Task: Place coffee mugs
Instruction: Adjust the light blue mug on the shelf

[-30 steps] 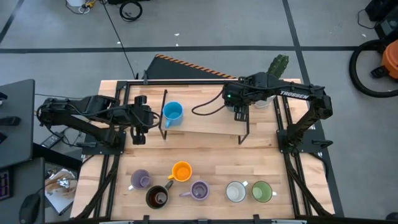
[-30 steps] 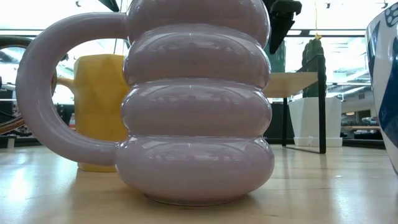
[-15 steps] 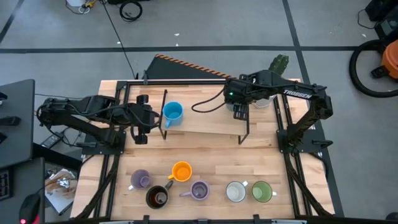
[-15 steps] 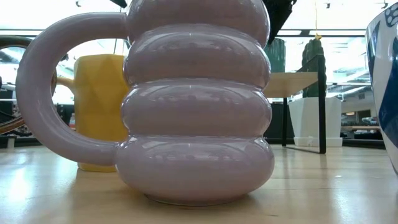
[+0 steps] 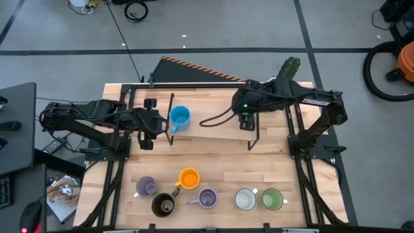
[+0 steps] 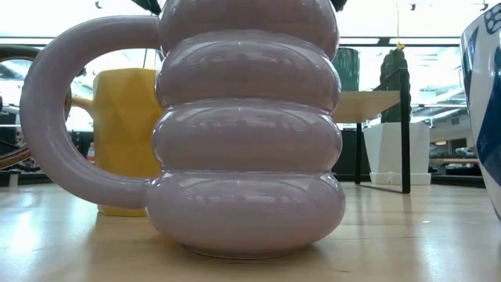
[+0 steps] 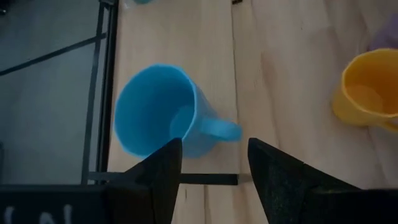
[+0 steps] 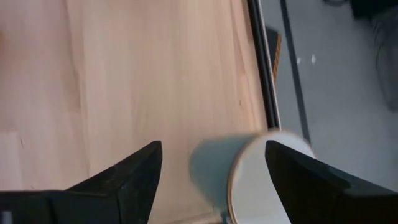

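On the left end of the wooden shelf (image 5: 210, 129) sits the blue mug (image 7: 158, 118). The left gripper (image 7: 212, 149) is just beside it, fingers spread and not touching, and the mug's handle points at them. On the right end of the shelf, the right gripper (image 8: 213, 149) has its fingers spread wide above a white mug (image 8: 261, 180) near the shelf's edge. I think the right arm should back straight away slowly and the left go in to the blue mug, fingers wide, so nothing bumps a mug off the shelf.
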`<action>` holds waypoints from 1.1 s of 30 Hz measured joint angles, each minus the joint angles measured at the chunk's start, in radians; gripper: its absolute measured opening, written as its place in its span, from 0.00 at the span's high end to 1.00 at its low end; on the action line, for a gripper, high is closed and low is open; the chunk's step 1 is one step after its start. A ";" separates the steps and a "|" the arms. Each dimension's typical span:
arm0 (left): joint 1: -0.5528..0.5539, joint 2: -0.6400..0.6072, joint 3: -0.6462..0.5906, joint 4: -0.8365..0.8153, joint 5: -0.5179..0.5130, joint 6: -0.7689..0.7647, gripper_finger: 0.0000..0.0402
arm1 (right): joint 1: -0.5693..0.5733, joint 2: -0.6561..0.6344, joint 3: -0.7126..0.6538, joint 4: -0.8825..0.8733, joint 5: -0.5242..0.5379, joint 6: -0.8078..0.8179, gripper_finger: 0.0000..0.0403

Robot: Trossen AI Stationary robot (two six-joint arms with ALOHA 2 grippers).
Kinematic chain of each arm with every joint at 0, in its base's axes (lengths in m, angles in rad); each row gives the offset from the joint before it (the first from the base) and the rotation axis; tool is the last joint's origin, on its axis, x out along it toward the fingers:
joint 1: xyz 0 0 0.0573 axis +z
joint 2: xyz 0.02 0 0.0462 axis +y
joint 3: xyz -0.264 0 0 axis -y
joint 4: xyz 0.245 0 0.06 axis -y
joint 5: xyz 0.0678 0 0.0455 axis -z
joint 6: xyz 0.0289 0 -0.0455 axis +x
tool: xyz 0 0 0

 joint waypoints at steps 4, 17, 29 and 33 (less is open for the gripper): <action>0.071 -0.003 -0.037 0.018 0.042 0.049 0.52 | 0.033 0.000 0.000 0.068 0.008 -0.014 0.30; 0.245 0.074 -0.039 0.062 0.237 0.229 0.52 | 0.101 0.000 0.000 0.073 0.000 0.064 0.30; 0.245 0.228 0.004 -0.004 0.220 0.418 0.57 | 0.113 0.002 0.000 0.075 0.000 0.097 0.30; 0.245 0.231 0.004 -0.006 0.222 0.439 0.67 | 0.113 0.002 0.000 0.076 0.000 0.102 0.30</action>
